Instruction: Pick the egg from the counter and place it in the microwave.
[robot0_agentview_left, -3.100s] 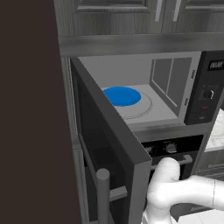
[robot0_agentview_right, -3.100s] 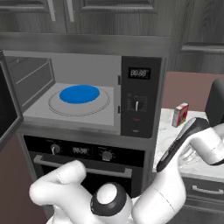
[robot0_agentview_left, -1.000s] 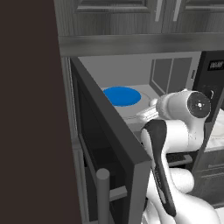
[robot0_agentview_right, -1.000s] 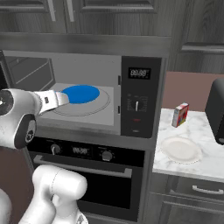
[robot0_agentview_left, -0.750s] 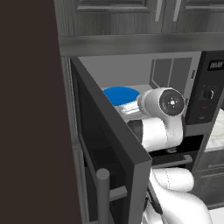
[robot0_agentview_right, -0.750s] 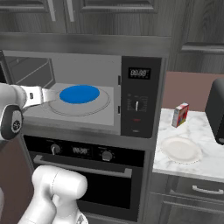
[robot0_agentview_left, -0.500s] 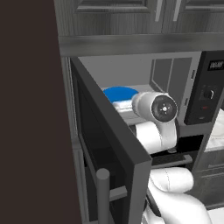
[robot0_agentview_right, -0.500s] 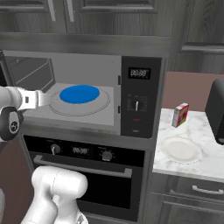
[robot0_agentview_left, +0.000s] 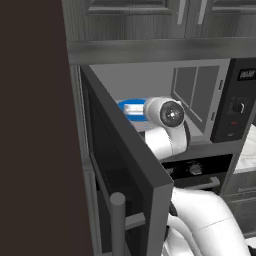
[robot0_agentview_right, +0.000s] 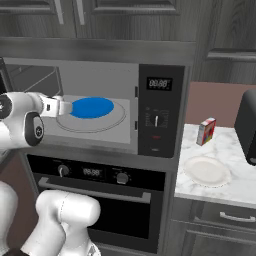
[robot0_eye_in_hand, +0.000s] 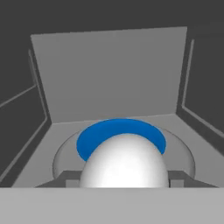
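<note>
A white egg looms large in the hand view, held between my gripper's two dark fingertips. Just beyond it lies a blue round plate on the glass turntable of the light grey microwave interior. From the right base view, my gripper reaches into the open microwave from the left, level with the blue plate. The left base view puts the gripper past the open dark door, in front of the plate.
Right of the microwave, the pale marbled counter carries a white plate, a small box and a dark appliance. An oven sits under the microwave. The open door stands to the arm's left.
The arm has come up from low on the right. Its elbow swung left across the microwave's opening and the hand has pushed in toward the blue plate with the egg.
</note>
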